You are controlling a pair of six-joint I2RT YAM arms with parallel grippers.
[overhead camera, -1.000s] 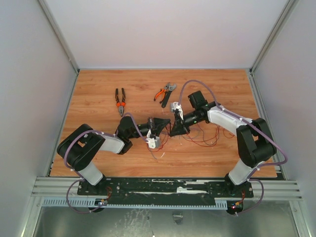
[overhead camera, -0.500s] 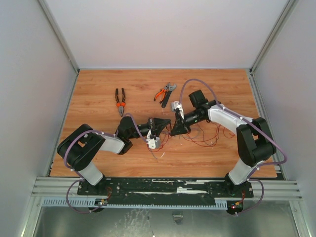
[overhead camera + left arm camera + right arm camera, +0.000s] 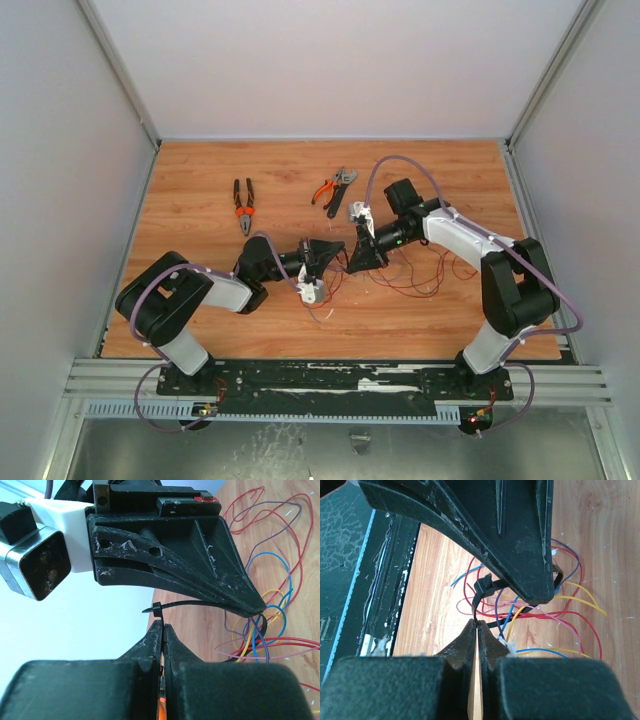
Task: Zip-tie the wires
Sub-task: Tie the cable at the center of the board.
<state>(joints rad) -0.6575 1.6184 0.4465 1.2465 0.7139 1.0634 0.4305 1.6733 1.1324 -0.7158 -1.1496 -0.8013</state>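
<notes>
Both grippers meet tip to tip at mid-table. My left gripper (image 3: 333,258) (image 3: 162,625) is shut on the black zip tie (image 3: 200,601), whose head sits just above its tips. My right gripper (image 3: 348,262) (image 3: 477,623) is shut on the zip tie's strip (image 3: 481,591) just below the head. Beyond the tips the strip curves off among the wires (image 3: 555,611). The wires (image 3: 420,275) (image 3: 260,630) are a loose tangle of red, blue, yellow and purple strands on the wood, right of the grippers.
Orange-handled pliers (image 3: 243,205) lie at the far left of the wooden table (image 3: 200,300). A second orange-handled tool (image 3: 325,189) lies beside a grey tool (image 3: 342,190) at far centre. White walls enclose the table, and a metal rail (image 3: 340,380) runs along its near edge.
The right arm and its gripper have shifted slightly toward the far side. Both grips on the zip tie are unchanged, and the left arm has hardly moved.
</notes>
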